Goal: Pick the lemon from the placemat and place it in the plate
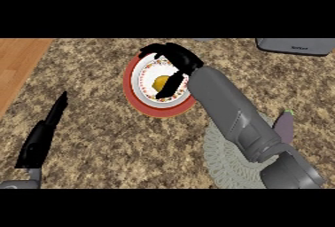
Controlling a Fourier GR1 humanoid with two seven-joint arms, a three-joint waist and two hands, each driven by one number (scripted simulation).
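you are at the placing step, nearly done: the lemon already lies in the middle of the plate, in the upper centre of the frame, well away from the placemat at lower right. your right hand arches over the plate's upper rim, its fingers spread off the fruit and gripping nothing; only the thumb lies just beside the lemon. next, i judge, lift that hand straight up without nudging the lemon. your left hand rests at lower left, fingers straight.
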